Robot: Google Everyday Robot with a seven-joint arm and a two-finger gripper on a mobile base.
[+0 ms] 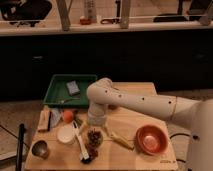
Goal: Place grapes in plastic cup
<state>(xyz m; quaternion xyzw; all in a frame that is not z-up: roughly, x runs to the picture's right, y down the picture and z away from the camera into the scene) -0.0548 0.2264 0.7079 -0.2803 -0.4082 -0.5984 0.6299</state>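
The jaws are at the low end of the white arm, and they are open and hold nothing. The gripper (95,124) points down over the middle of the wooden bench (145,115). Just on its near side is one small bunch of dark grapes (94,138). The bunch seems to sit on the bench, well below the gripper. Just left of the grapes lies one brush (83,149) with a white handle and a black head; the head is at the near end. Left of the brush is one white cup (66,134), seen from the top. The grapes are beside this cup, not in it. Near the left front corner stands one shiny metal cup (40,148). A bit farther back on the left sits one round orange fruit (67,116). To the right of the grapes lies one yellow banana (120,140). Right of that is one orange bowl (151,139). At the far left of the bench sits one green tray (57,98) with one gray sponge (73,88) in it. The one arm (140,103) comes in from the right and bends down over the bench.
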